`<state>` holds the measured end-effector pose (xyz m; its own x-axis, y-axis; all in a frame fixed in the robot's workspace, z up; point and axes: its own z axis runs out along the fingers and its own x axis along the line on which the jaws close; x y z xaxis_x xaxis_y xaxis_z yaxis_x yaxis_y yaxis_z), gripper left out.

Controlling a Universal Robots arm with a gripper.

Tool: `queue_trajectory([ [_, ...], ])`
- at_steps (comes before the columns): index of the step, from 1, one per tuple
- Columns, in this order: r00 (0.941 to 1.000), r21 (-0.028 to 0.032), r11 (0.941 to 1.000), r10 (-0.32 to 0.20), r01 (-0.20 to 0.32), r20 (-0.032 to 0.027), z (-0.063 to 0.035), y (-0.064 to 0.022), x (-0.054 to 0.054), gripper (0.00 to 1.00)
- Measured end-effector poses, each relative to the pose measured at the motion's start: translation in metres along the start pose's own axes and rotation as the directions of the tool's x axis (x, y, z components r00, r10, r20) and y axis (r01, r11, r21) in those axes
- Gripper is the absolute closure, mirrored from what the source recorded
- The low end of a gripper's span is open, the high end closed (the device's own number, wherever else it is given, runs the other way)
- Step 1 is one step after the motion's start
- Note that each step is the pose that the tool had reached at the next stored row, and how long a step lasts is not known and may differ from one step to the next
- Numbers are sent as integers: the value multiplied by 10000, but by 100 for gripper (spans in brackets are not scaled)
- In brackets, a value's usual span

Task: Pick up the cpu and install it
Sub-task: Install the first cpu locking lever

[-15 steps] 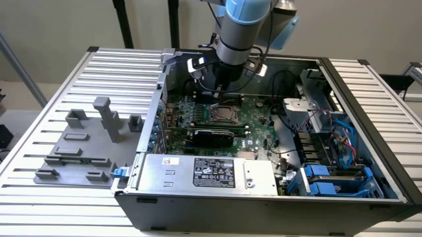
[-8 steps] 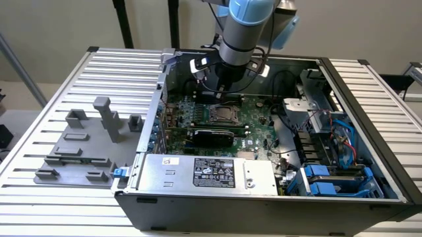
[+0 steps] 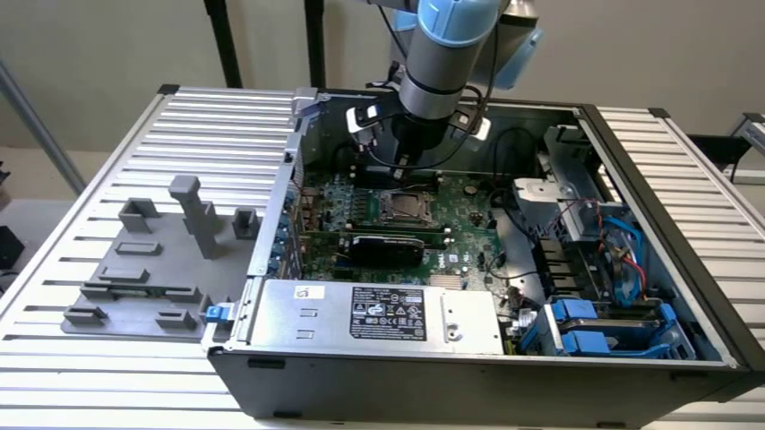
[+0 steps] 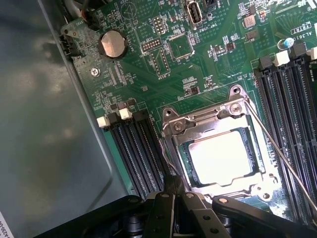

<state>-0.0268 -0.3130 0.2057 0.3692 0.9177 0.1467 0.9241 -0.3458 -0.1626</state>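
Wrist view: your gripper (image 4: pixel 174 187) is clenched on nothing, tips just beside the metal socket frame (image 4: pixel 203 116). The cpu (image 4: pixel 221 157) lies flat inside that frame, shiny top up, apparently already seated on its contacts.

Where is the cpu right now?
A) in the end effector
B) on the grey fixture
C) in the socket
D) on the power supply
C: the cpu lies flat inside the socket frame, and the shut end effector holds nothing.
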Motion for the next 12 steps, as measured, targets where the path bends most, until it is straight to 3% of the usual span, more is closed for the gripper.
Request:
queue_trajectory([
  [12, 10000, 1, 10000, -1, 1, 2, 25, 21, 2, 89],
])
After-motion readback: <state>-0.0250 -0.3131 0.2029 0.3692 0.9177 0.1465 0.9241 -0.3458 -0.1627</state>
